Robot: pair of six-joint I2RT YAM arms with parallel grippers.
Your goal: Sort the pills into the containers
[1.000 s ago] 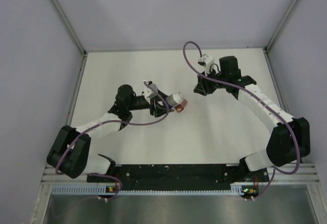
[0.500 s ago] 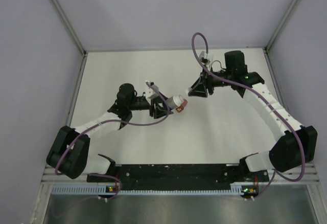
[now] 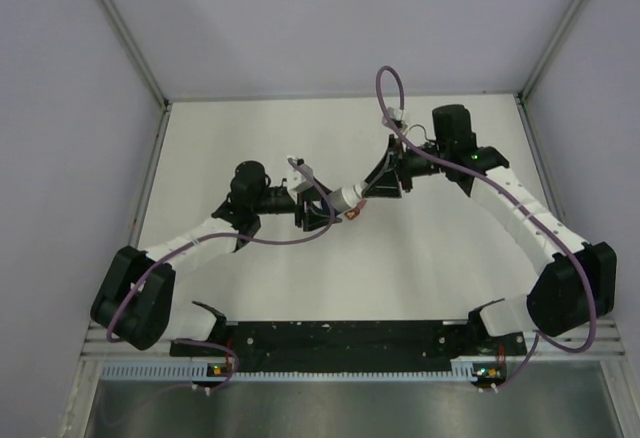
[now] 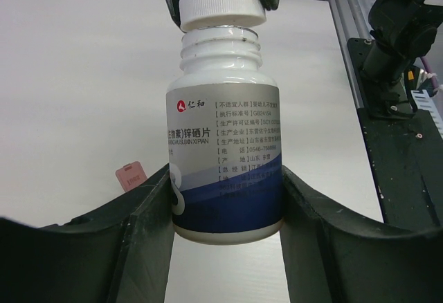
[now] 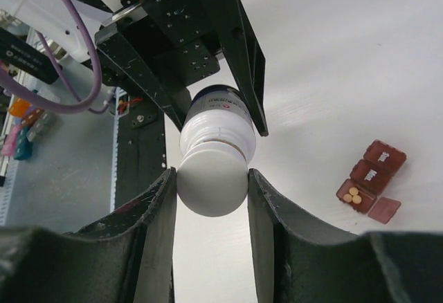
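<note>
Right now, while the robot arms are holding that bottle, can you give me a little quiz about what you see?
1. True or false: the left jaws grip the white bottle around its body.
2. Which part do the right jaws clamp? A) the cap B) the label C) the pill box
3. Fill in: the pill box's open compartment holds ___ pills.

Key: 1 true; 2 A; 3 two.

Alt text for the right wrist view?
The right gripper clamps the white cap of a pill bottle held by the left gripper. On the table lies the container strip, one compartment open, pills inside.
</note>
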